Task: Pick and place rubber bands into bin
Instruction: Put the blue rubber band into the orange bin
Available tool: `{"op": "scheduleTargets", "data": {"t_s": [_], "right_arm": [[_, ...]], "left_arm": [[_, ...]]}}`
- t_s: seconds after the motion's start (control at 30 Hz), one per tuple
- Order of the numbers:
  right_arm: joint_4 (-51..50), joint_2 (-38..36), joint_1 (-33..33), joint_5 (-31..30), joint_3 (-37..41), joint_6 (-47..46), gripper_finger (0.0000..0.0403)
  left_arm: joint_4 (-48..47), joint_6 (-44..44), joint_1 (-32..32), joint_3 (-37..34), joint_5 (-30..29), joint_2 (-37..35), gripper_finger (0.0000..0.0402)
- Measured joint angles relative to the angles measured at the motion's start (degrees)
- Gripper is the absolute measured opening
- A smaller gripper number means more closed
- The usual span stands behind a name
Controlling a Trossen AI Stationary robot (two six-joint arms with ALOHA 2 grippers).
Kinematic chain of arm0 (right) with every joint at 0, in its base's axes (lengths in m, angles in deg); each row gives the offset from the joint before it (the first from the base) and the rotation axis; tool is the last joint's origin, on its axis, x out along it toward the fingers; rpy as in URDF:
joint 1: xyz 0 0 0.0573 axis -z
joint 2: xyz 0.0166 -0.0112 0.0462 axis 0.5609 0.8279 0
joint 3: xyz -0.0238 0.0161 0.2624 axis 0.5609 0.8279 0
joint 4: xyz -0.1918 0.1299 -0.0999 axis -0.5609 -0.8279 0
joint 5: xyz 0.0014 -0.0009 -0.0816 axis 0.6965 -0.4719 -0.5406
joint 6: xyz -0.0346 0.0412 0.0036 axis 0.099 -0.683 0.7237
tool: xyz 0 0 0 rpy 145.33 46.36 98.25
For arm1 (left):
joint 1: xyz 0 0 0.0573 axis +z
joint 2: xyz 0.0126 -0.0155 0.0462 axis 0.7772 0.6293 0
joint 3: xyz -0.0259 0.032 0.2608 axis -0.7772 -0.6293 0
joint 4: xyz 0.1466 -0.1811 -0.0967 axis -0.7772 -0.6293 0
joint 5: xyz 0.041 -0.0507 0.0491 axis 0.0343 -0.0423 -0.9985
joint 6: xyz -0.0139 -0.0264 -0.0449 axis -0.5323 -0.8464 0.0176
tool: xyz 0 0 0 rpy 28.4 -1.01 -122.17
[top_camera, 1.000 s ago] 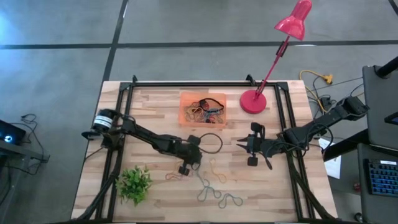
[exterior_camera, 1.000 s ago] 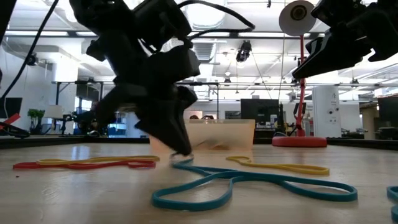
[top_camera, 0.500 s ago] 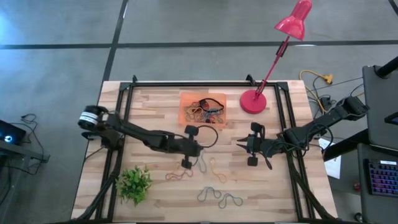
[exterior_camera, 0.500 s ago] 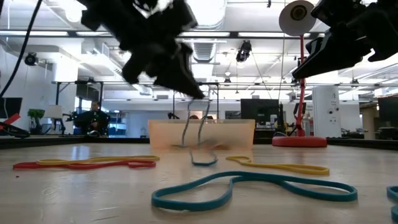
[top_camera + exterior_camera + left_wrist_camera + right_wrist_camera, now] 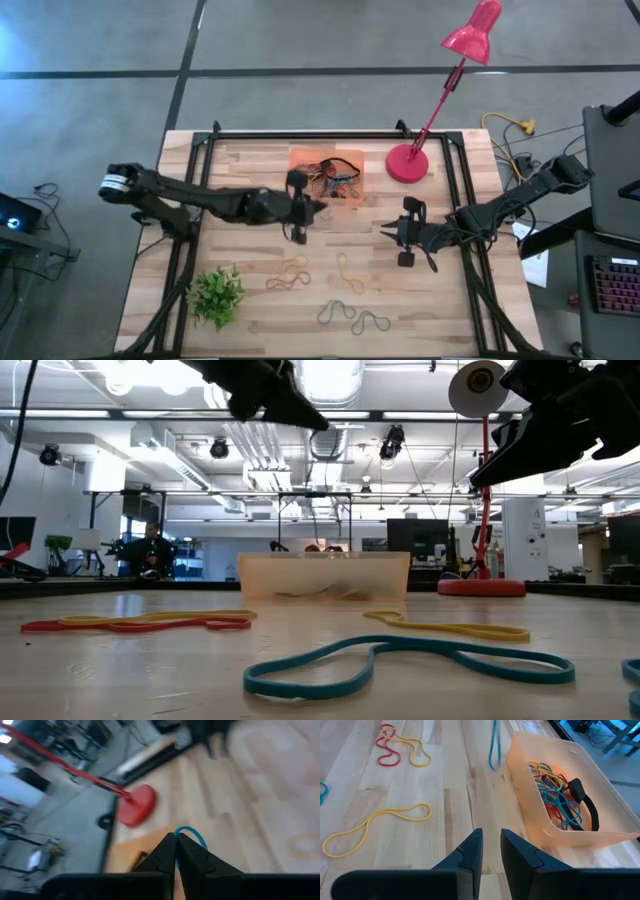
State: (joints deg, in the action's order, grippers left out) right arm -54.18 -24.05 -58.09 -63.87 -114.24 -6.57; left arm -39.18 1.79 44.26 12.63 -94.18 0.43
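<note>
My left gripper (image 5: 315,207) is raised above the table just in front of the near wall of the orange bin (image 5: 327,175) and is shut on a blue rubber band (image 5: 192,834). The bin holds several bands (image 5: 555,795). On the wood lie a yellow band (image 5: 345,272), a red and yellow pair (image 5: 288,276) and bluish bands (image 5: 345,314). My right gripper (image 5: 388,232) waits right of centre, its fingers a narrow gap apart with nothing between them. My left gripper pinches the blue band between its two fingertips (image 5: 170,847), and a short loop of it (image 5: 195,836) sticks out past them. In the right wrist view the band's hanging part (image 5: 493,747) dangles slack beside the bin's near wall, clear of the wood.
A red lamp base (image 5: 407,163) stands right of the bin, its stem leaning off to the far right. A small green plant (image 5: 215,295) sits at the near left. Black frame rails run along the table's left, right and far sides.
My left gripper has risen from the table's middle and gone toward the far edge, to the bin, tipping up from pointing down toward level. It stayed shut. The blue band came off the wood with it and now hangs clear.
</note>
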Motion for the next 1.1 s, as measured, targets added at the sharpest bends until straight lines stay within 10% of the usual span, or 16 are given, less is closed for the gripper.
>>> {"op": "scheduleTargets", "data": {"t_s": [0.63,1.1], "right_arm": [[-0.11,0.00,-0.02,0.00,0.02,0.21,0.0056],[-0.10,0.00,-0.02,0.00,0.02,0.44,0.0057]], "left_arm": [[-2.06,4.32,24.18,5.10,12.91,0.21,0.0000],[-3.99,-0.42,27.69,5.09,19.38,8.01,0.0001]]}}
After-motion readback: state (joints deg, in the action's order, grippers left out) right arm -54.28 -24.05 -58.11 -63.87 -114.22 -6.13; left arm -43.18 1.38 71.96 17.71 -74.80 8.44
